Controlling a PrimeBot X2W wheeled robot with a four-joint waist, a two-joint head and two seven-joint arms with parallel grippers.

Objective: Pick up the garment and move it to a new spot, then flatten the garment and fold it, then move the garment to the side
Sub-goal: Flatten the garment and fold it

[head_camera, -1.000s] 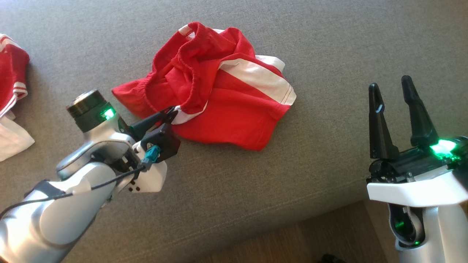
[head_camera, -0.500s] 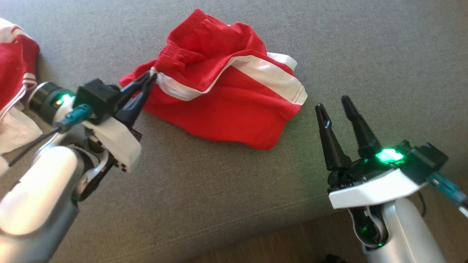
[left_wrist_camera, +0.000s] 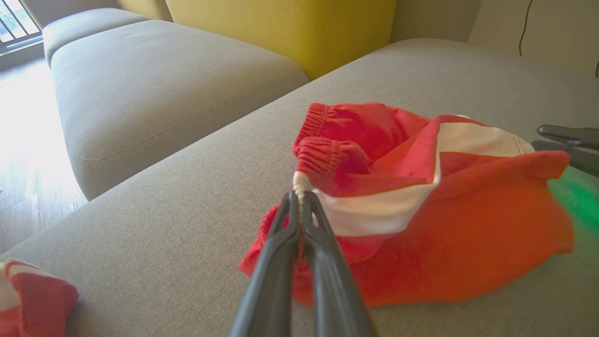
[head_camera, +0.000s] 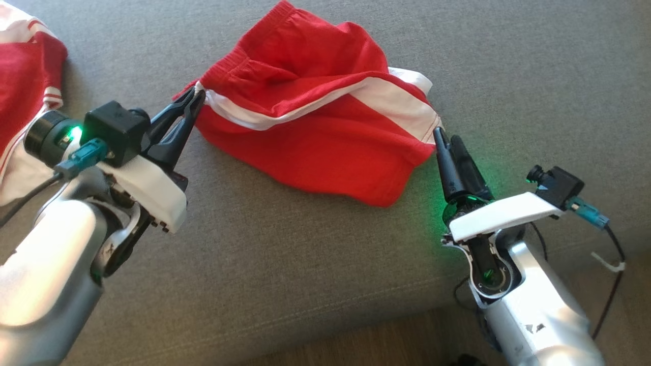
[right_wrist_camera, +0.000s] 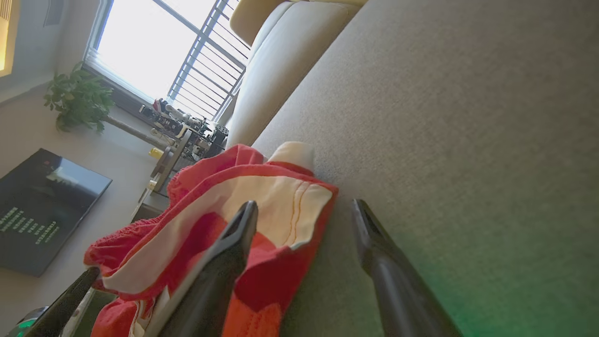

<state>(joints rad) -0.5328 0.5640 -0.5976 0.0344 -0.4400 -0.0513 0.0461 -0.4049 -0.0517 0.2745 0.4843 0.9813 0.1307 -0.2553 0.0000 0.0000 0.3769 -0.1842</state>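
A: Left gripper [head_camera: 196, 97], state?
B: Clamped tight, with no gap between the two fingers. It pinches the garment [head_camera: 315, 137] at its left corner, where the white stripe meets the gathered waistband. The left wrist view shows a small tuft of white cloth poking out above the tips.
A: Right gripper [head_camera: 445, 138]?
B: Spread wide and holding nothing. The tips sit at the garment's right corner, by the end of the white stripe. In the right wrist view one finger lies in front of the cloth and the other over bare cushion, with the hem edge between them. Cannot tell if either finger touches the fabric.
A: Where is the garment?
B: On the grey sofa [head_camera: 305, 279], crumpled, lying between the two grippers, waistband side to the left. The pinched corner looks slightly raised and the rest lies on the cushion.
A: Anything else?
B: A second red-and-white cloth [head_camera: 25, 66] at the far left, well apart.
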